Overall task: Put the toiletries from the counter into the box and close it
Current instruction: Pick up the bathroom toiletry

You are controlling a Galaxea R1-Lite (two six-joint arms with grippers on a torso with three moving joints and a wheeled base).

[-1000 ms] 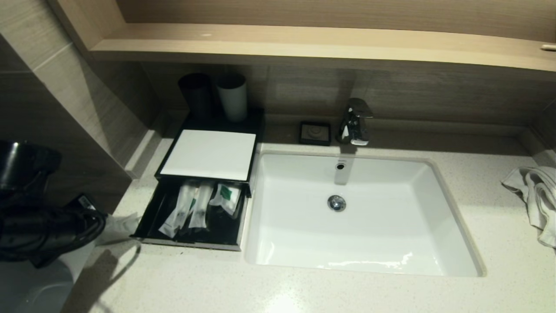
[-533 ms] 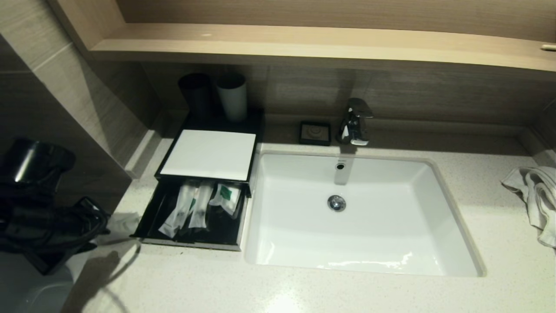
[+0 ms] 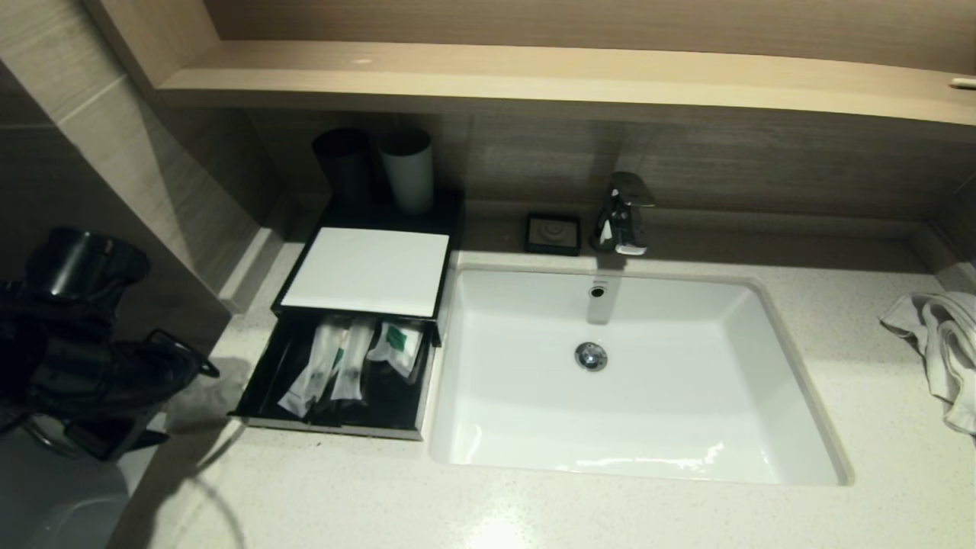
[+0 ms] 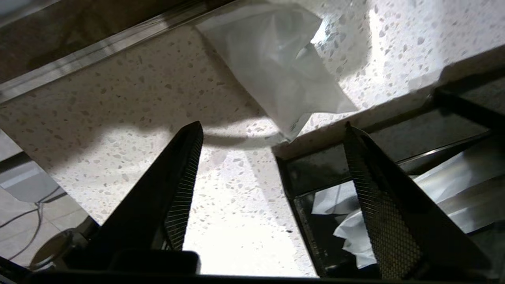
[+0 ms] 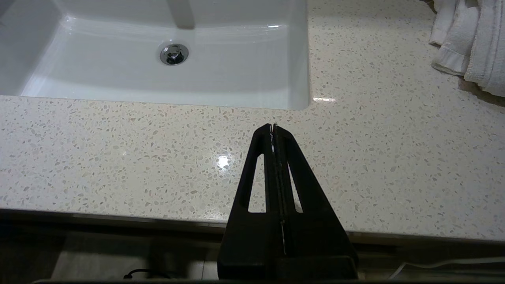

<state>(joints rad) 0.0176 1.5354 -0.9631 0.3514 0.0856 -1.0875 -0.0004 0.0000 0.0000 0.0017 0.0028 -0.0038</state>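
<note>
While the left arm hung at the counter's left end in the head view, its left gripper [image 3: 191, 366] pointed toward the open black drawer [image 3: 263, 374] of the box [image 3: 305, 221], with a crumpled translucent packet [image 3: 210, 393] lying on the counter [image 3: 534, 511] just beside the drawer's left wall, partly in the arm's shadow. Three packets [image 3: 351, 366] lay inside the drawer, two long slim ones side by side and a short one with a green label [image 3: 396, 337] to their right. The box's flat white panel [image 3: 370, 268] sat above the drawer, and a black cup [image 3: 345, 164] and a white cup [image 3: 408, 171] stood at its back edge. To the right lay the white basin [image 3: 686, 343] with its chrome tap [image 3: 624, 213], a small black soap dish [image 3: 553, 232] by the wall, and a white towel [image 3: 942, 343] at the far right. From the left wrist view, the claw [image 4: 272, 130] stood wide and empty, its two dark fingers [image 4: 181, 173] spread above the speckled stone, one over bare counter and the other over the drawer's corner; the loose packet [image 4: 276, 71] lay just beyond the tips, one corner touching or nearly touching the drawer's rim, and white packets [image 4: 355, 232] showed inside the drawer. From the right wrist view, the right gripper [image 5: 273, 128] was pressed closed on nothing, parked over the counter's front edge near the basin's corner [image 5: 300, 98], with the towel [image 5: 469, 39] well apart.
</note>
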